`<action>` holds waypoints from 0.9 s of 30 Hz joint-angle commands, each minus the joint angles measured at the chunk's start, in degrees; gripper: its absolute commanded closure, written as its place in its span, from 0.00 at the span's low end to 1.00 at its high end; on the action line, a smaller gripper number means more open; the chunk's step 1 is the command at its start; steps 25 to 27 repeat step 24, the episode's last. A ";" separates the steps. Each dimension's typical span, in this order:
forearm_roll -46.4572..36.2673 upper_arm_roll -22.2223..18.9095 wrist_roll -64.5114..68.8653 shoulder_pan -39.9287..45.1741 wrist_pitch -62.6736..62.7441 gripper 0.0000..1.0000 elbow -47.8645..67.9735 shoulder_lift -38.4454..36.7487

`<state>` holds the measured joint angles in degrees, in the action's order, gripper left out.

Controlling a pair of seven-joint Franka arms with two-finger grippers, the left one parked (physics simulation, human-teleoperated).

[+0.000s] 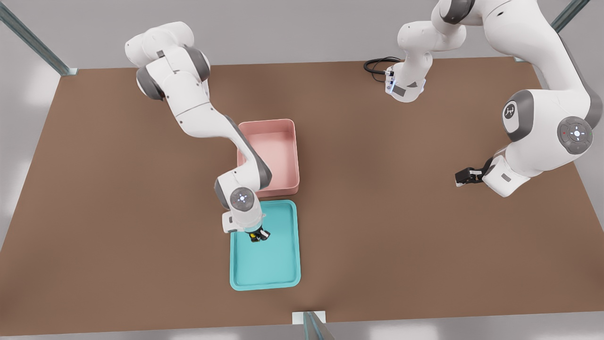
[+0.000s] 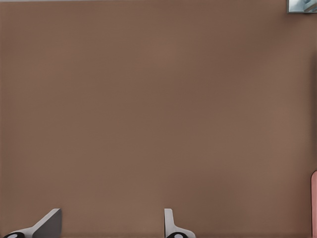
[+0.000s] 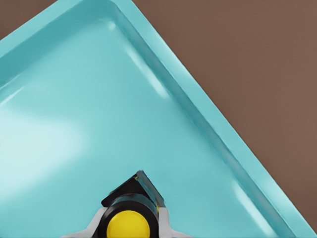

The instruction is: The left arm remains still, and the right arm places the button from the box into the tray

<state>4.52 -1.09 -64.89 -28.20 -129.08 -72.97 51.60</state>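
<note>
The turquoise tray (image 1: 269,264) lies near the table's front edge, with the pink box (image 1: 283,191) just behind it. Nothing shows inside the box. My gripper (image 1: 258,234) hangs over the back part of the tray, toward the front view's left side of it. It is shut on the button (image 1: 255,233), a small black block with a yellow cap. In the right wrist view the button (image 3: 129,224) sits between the fingers of the gripper (image 3: 130,218), just above the tray (image 3: 74,124) floor; whether it touches the floor I cannot tell.
The parked arm's gripper (image 1: 465,177) hangs high above the table at the front view's right. A black cable (image 1: 377,63) loops at the table's back edge. A metal post (image 1: 311,326) stands at the front edge. The left wrist view catches a sliver of the box (image 2: 314,203).
</note>
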 commanded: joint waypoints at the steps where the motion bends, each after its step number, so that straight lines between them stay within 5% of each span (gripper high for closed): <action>1: 0.23 -0.06 -0.76 -0.01 -0.73 0.00 0.29 0.26; 4: 0.23 -0.23 -0.50 -0.10 -0.21 0.00 0.20 -1.06; 7: -0.47 1.17 3.98 0.95 19.12 0.00 -0.24 -16.17; 9: -8.47 0.74 31.02 8.94 29.13 0.00 -5.68 -26.01; 11: -6.27 -15.69 62.77 11.94 46.02 0.00 -4.28 -32.70; 12: -7.59 -16.93 64.54 13.34 46.29 0.00 -4.81 -33.40; 13: -8.82 -16.84 65.07 15.10 45.67 0.00 -4.99 -33.67; 14: -8.91 -9.21 64.28 22.39 45.50 0.00 -4.99 -33.76; 17: -8.12 1.52 59.18 30.22 32.40 0.00 -22.74 -43.51; 27: -7.68 1.53 59.79 28.46 32.84 0.00 -21.86 -42.11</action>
